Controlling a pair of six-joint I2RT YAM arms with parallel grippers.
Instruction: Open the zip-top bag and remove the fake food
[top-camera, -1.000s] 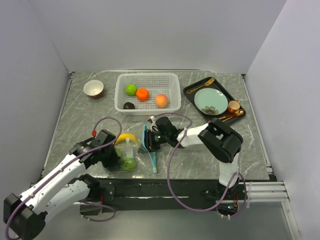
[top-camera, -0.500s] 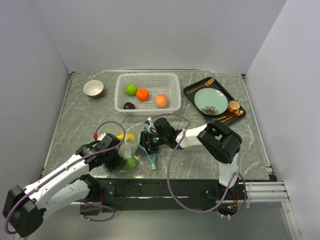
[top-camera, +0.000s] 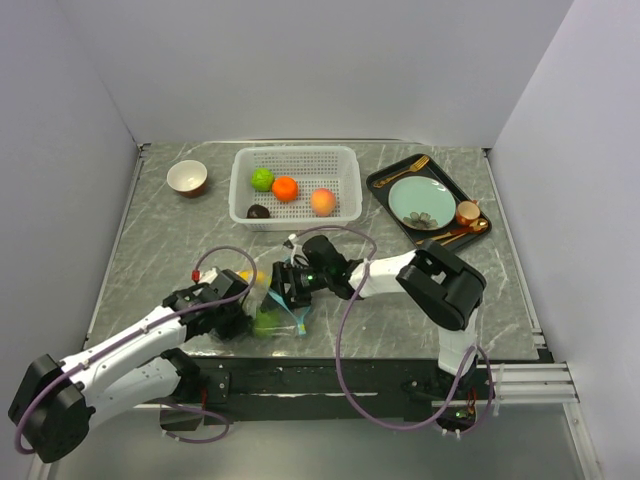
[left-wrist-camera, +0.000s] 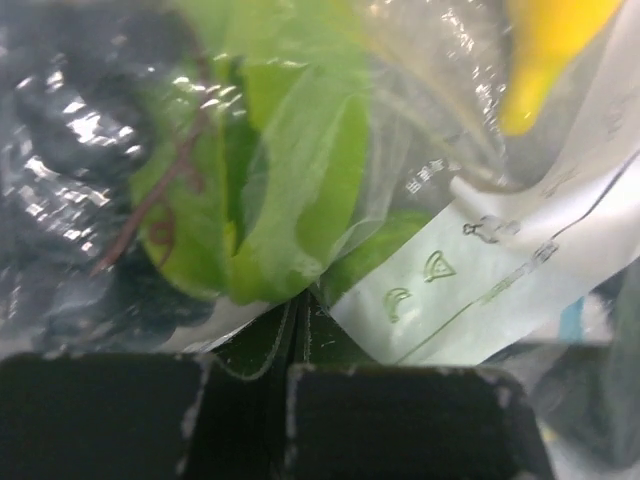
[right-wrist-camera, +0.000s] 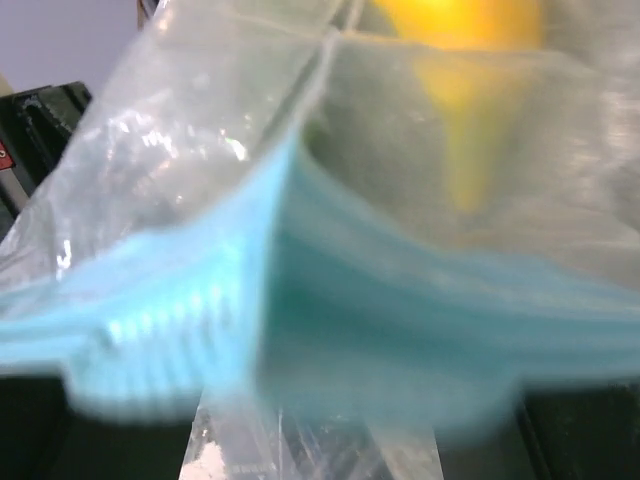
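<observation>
The zip-top bag (top-camera: 268, 303), clear with a teal zip strip (right-wrist-camera: 330, 310), lies near the table's front edge between both grippers. Through the plastic I see fake food: a green fruit (top-camera: 265, 322), a yellow banana (right-wrist-camera: 465, 60) and dark grapes (left-wrist-camera: 60, 110). My left gripper (left-wrist-camera: 298, 300) is shut on the bag's plastic edge, just below the green fruit (left-wrist-camera: 270, 190). My right gripper (top-camera: 283, 287) stands open at the bag's zip end. The blurred strip fills its wrist view and lies between its wide-apart fingers (right-wrist-camera: 30, 440).
A white perforated basket (top-camera: 240, 213) at the back holds a green fruit, an orange, a peach and a dark piece. A small bowl (top-camera: 187, 177) sits at back left. A black tray (top-camera: 383, 190) at back right carries a pale-green plate (top-camera: 421, 201), cup and gold cutlery.
My right gripper has opened and slid left onto the bag's zip end. The left gripper shifted slightly right and nearer with the bag. The bag is more bunched between them.
</observation>
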